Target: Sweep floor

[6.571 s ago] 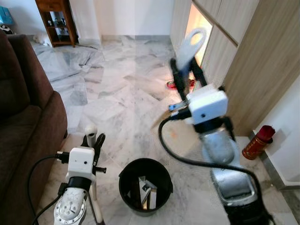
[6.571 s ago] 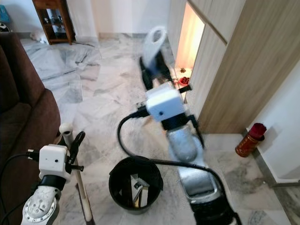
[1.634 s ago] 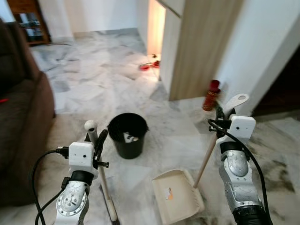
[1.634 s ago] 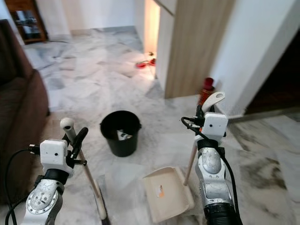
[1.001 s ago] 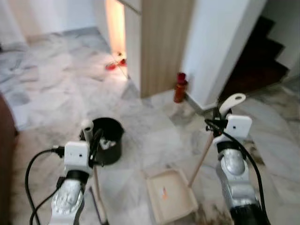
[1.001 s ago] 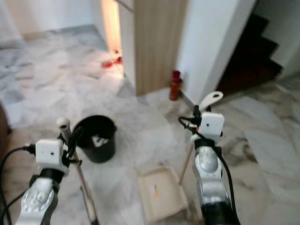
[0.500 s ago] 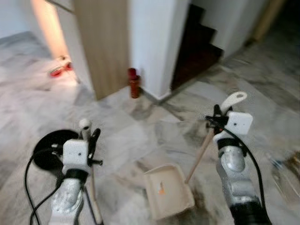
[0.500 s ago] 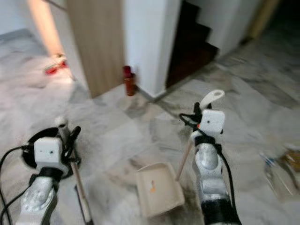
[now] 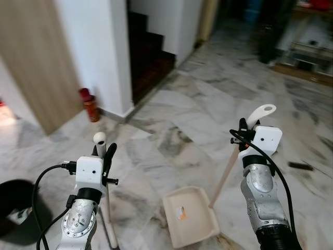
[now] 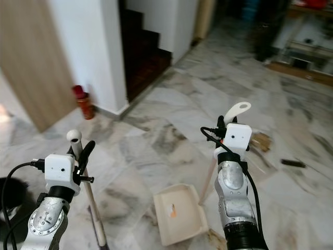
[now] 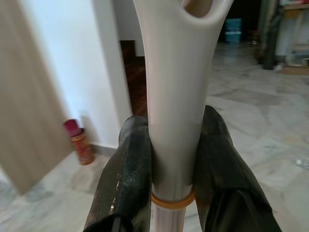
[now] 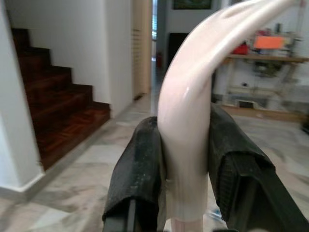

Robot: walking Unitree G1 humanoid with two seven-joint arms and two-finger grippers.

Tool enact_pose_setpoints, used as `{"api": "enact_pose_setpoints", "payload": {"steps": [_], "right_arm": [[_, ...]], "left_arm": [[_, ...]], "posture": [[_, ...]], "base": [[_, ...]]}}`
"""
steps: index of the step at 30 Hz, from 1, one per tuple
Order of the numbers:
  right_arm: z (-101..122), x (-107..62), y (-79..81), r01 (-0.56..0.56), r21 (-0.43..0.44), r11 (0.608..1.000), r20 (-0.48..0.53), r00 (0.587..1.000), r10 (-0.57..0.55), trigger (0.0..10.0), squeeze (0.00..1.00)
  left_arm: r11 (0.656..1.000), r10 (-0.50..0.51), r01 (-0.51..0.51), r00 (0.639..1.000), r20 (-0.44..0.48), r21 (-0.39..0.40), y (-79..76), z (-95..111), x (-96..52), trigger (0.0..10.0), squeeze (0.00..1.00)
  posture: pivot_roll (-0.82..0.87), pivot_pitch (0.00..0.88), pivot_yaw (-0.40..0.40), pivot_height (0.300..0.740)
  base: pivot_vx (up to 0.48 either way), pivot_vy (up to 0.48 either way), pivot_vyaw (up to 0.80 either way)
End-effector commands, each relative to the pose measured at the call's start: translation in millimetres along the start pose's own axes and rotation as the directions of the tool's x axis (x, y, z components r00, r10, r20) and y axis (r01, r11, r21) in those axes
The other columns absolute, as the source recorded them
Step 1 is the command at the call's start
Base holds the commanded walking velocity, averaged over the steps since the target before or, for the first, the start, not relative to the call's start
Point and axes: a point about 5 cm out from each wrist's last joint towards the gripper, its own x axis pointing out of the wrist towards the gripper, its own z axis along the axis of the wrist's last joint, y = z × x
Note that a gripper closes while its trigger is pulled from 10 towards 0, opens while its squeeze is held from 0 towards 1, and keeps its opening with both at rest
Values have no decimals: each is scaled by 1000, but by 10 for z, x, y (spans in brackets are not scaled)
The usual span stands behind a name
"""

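My left gripper [image 9: 105, 152] is shut on the broom handle [image 9: 99, 138], a pale stick with a rounded white top that runs down to the floor beside my left arm. In the left wrist view both black fingers [image 11: 131, 164] press on the white grip [image 11: 175, 87]. My right gripper [image 9: 243, 128] is shut on the dustpan handle [image 9: 260, 111], which ends in a white loop. The cream dustpan [image 9: 195, 221] rests on the marble floor between my arms, with a small orange scrap [image 9: 180, 211] inside. Some litter [image 10: 260, 140] lies on the floor to the right.
A black bin [image 9: 14, 208] stands at the far left edge. A red canister [image 9: 89, 104] stands by the white wall corner, with dark wooden stairs [image 9: 148, 49] behind it. A small dark object [image 9: 300, 165] lies at the right. Shelving [image 9: 312, 47] stands far right.
The camera has swung to the right: the bin slid to the left edge and the stairs and far room came into view. Both grippers keep their hold on broom and dustpan.
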Motion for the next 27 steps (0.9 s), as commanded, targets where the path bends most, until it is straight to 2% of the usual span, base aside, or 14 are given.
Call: {"api": "enact_pose_setpoints", "payload": {"steps": [1,7,27], "right_arm": [[97,29,-16,11,8,1000,41,999,-11,10000,0],[101,34,-9,8,11,1000,44,999,-8,10000,0],[106,41,-14,8,10,1000,41,999,-9,10000,0]], "left_arm": [[1000,-10,9,999,43,10,0,74,41,10000,0],[1000,-10,10,999,47,8,-12,76,43,10000,0],[1000,-7,9,998,65,-28,-23,112,39,10000,0]], "posture": [[3,15,-18,740],[3,0,-20,740],[5,27,-32,740]], "base": [[0,-281,-800],[0,-270,-800],[0,0,-800]]}}
